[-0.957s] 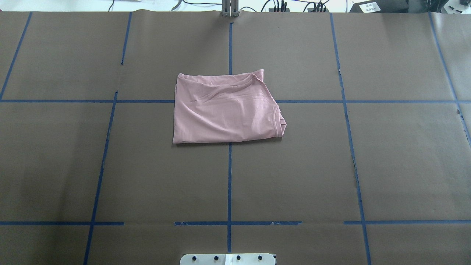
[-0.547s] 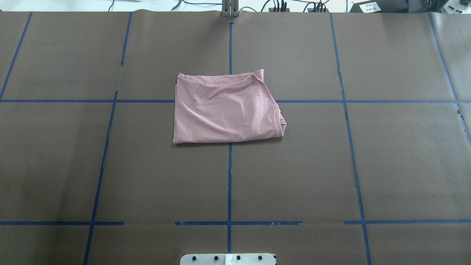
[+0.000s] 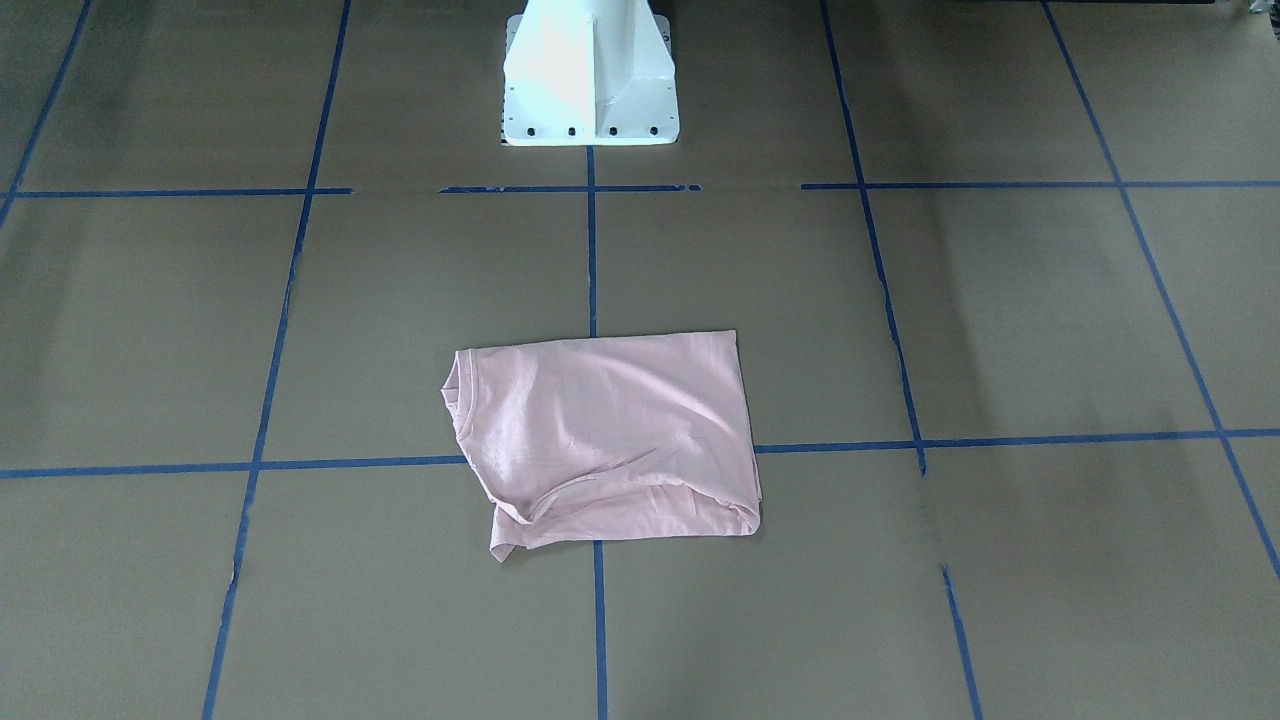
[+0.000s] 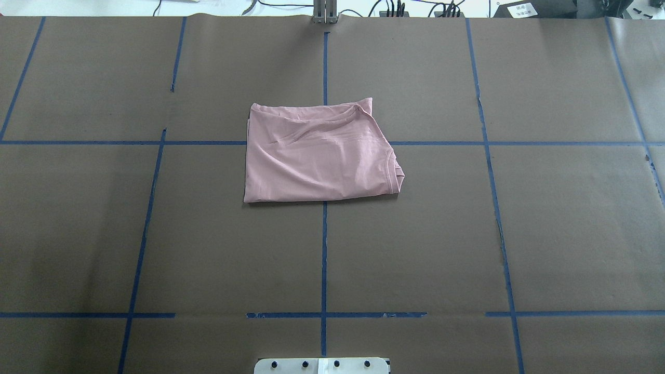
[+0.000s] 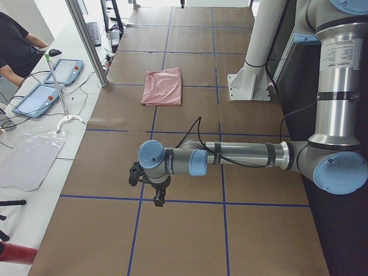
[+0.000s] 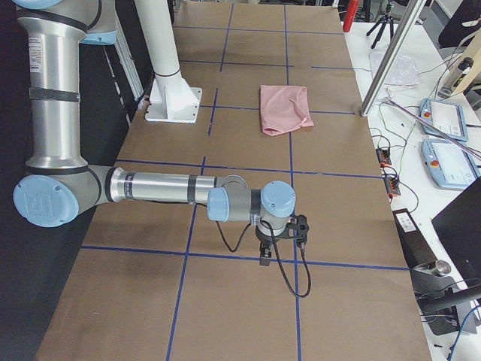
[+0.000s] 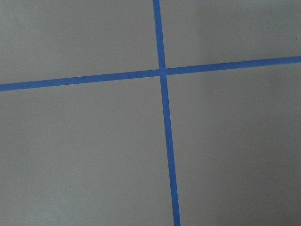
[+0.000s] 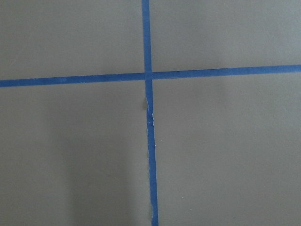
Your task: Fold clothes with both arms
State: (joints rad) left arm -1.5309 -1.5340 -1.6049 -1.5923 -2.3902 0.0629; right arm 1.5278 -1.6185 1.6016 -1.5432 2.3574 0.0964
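The pink T-shirt (image 4: 319, 156) is seen folded into a rough rectangle, laid flat on the brown-papered bench (image 4: 156, 244) just above the centre of the overhead frame; a crossing of the blue tape lines (image 4: 323, 249) is covered by it; its ribbed collar is turned to the right edge of the bundle in that view, and soft creases are seen across the top layer. In the front-facing view the shirt is found below the white pedestal (image 3: 590, 80), well apart from it.

In the exterior left view the left arm (image 5: 241, 155) is stretched level across the lower middle of the frame; the left tool (image 5: 157, 198) is pointed down over the bench near a tape line, well apart from the shirt in the upper middle; whether its fingers are apart or together cannot be told. In the exterior right view the right arm (image 6: 158, 188) is held the same way, with the right tool (image 6: 264, 256) in the lower middle of the frame; its state cannot be told either.

Only brown paper and a tape crossing are shown by each wrist camera. A person (image 5: 17, 40) is seated at the upper left of the exterior left view.
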